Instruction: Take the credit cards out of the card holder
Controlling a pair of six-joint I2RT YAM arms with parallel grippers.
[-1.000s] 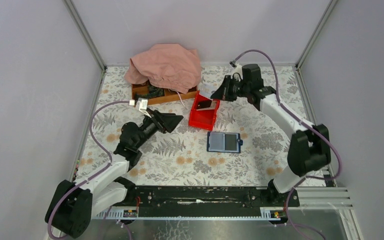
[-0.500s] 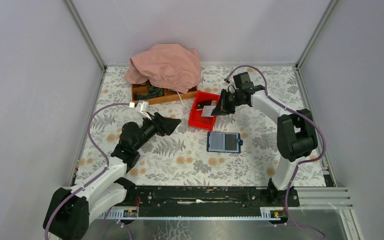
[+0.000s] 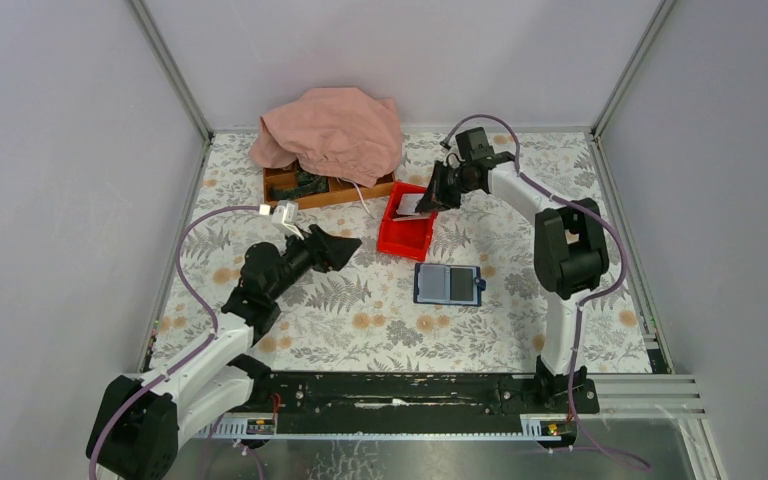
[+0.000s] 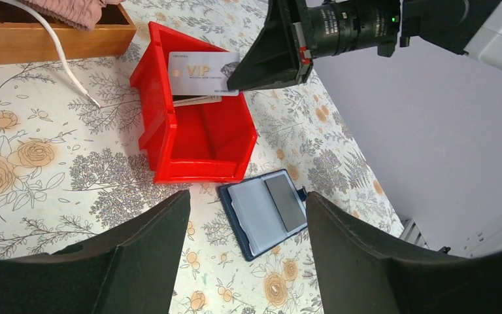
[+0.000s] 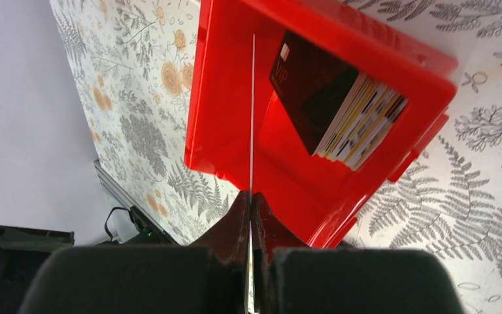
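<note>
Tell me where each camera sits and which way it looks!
Top external: high behind the arm bases, looking down on the flowery table; both whole arms show.
Left wrist: on the left arm, looking across the table through the open left gripper at the red bin and card holder.
Right wrist: on the right arm, looking down into the bin past the right gripper, shut on a silver card seen edge-on.
Shared: both wrist views show the bin and that card.
</note>
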